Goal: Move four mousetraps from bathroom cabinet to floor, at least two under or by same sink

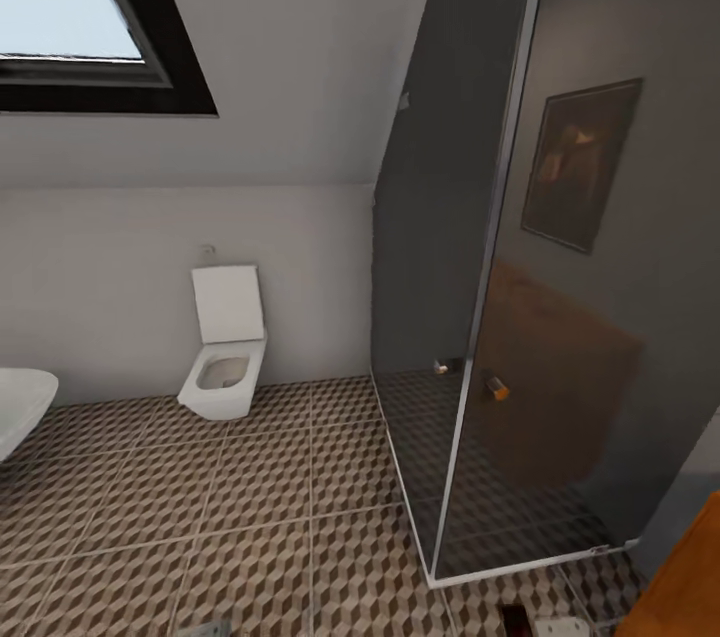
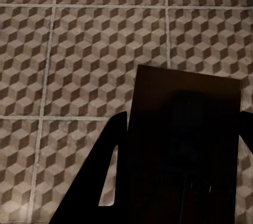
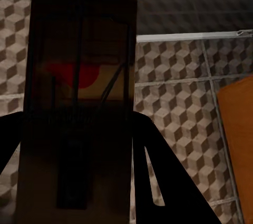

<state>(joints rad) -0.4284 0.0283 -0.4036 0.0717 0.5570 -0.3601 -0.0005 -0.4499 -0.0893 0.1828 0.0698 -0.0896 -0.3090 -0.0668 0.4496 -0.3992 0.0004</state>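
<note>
Bathroom floor (image 1: 250, 507) is all big square tiles with that brown, beige and white 3D-cube print and pale grout lines, running under a sloped white ceiling with a black-framed skylight (image 1: 90, 27).

Right end effector (image 3: 79, 145): its dark fingers (image 3: 168, 182) sit either side of a flat brown wooden mousetrap (image 3: 79, 76) with dark wire parts and a red patch on the board, so it's closed on the trap and holding it above the tiles. Just beyond it in the right wrist view there's the white bottom rail of the glass shower enclosure (image 3: 190, 36) and an orange-brown wooden cabinet corner (image 3: 237, 129) off to the side.

Left end effector (image 2: 179, 182): same deal, fingers (image 2: 95, 192) hugging a second flat dark-brown board (image 2: 184, 129), another mousetrap seen in shadow, detail too dark to make out, hanging over the cube tiles.

Further out in the head view: a white wall-hung toilet (image 1: 225, 342) with its lid up against the back wall, the rim of a white oval bathtub (image 1: 20, 407) at the left edge, the dark tinted shower glass (image 1: 560, 267) on the right, and the orange cabinet edge (image 1: 690, 577) in the bottom corner.
</note>
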